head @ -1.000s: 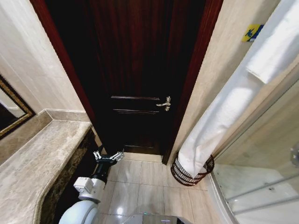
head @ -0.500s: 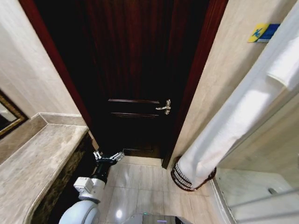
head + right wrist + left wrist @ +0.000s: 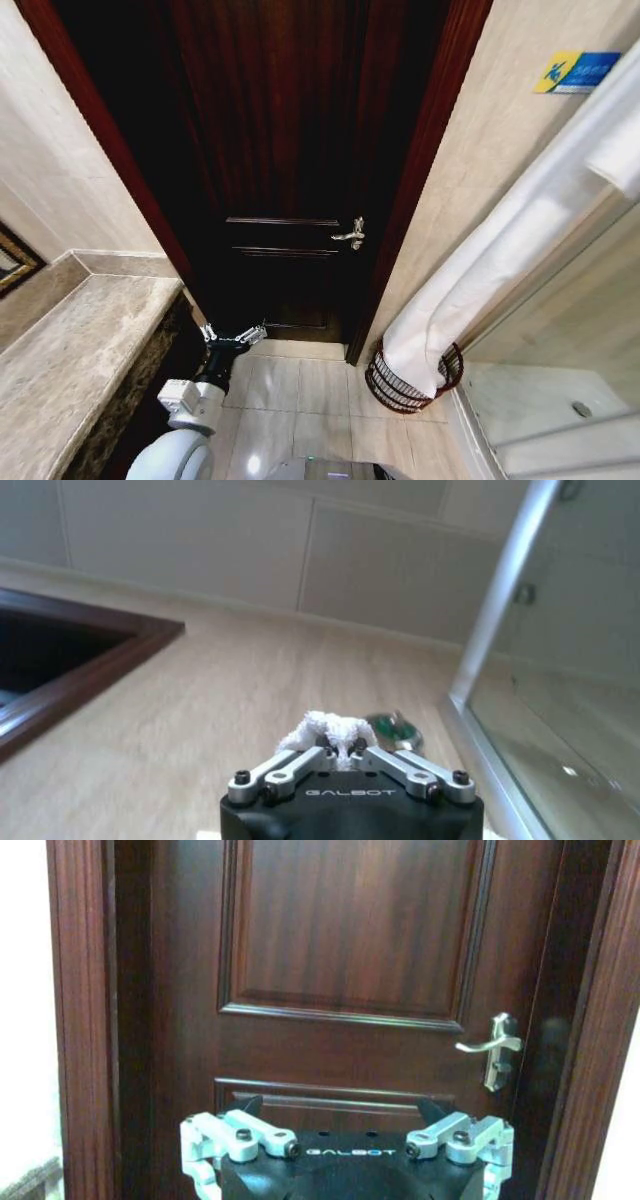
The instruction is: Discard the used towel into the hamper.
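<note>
Left gripper (image 3: 233,336) hangs low before the door (image 3: 290,170), fingers spread. Right gripper (image 3: 345,759) pinches the towel (image 3: 480,280), which runs slantwise down from it, its lower end inside the hamper (image 3: 412,377) on the floor

— Where's the head camera sitting? 
— High up, looking forward and down at the dark wooden door (image 3: 290,170), the tiled floor (image 3: 300,400) and the hamper (image 3: 410,375) beside the frame.
— And the left wrist?
— Low, behind the left gripper (image 3: 345,1140), facing that same door (image 3: 350,975) closer in; both catch the door handle (image 3: 350,235).
— Right wrist?
— Just behind the right gripper (image 3: 345,761), pointed at a pale tiled wall (image 3: 250,562).
</note>
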Motion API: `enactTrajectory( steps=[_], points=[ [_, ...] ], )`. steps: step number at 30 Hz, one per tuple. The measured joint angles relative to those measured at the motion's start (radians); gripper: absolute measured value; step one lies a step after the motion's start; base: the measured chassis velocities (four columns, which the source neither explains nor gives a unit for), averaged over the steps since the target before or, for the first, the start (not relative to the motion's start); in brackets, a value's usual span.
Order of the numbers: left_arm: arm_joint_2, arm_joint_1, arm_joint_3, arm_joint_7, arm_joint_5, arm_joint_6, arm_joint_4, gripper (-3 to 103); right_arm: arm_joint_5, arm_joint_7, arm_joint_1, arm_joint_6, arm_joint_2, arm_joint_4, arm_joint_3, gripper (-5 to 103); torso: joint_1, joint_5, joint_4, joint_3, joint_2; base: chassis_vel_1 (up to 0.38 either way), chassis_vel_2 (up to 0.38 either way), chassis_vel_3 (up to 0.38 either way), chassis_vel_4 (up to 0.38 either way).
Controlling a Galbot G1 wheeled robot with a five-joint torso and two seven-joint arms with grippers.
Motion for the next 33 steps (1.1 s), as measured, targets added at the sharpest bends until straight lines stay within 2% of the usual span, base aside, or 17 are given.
enactTrajectory(
  steps=[2,4,9,22,33],
  points=[
    [0.000,0.000,0.000,0.000,0.000,0.000,0.000,100,0.001,-0.004,-0.022,0.003,-0.001,0.003,0.013,2,0.000,0.0000,0.0000,0.000,0.000,0.000,0.000,0.000,0.000],
    [0.000,0.000,0.000,0.000,0.000,0.000,0.000,100,0.003,-0.012,-0.113,0.008,-0.001,0.026,0.064,2,0.001,0.0009,0.0007,0.000,0.000,0.000,0.000,0.000,0.000],
    [0.000,0.000,0.000,0.000,0.000,0.000,0.000,100,0.003,-0.015,-0.264,0.011,-0.001,0.075,0.141,2,0.001,0.0007,0.0000,0.000,0.000,0.000,0.000,0.000,0.000],
    [0.000,0.000,0.000,0.000,0.000,0.000,0.000,100,0.000,-0.018,-0.427,0.029,0.011,0.128,0.232,2,0.000,-0.0002,0.0000,0.000,0.000,0.000,0.000,0.000,0.000],
    [0.000,0.000,0.000,0.000,0.000,0.000,0.000,100,0.000,-0.003,-0.729,0.036,0.081,0.220,0.374,2,0.000,0.0000,-0.0002,0.000,0.000,0.000,0.000,0.000,0.000]
  ],
)
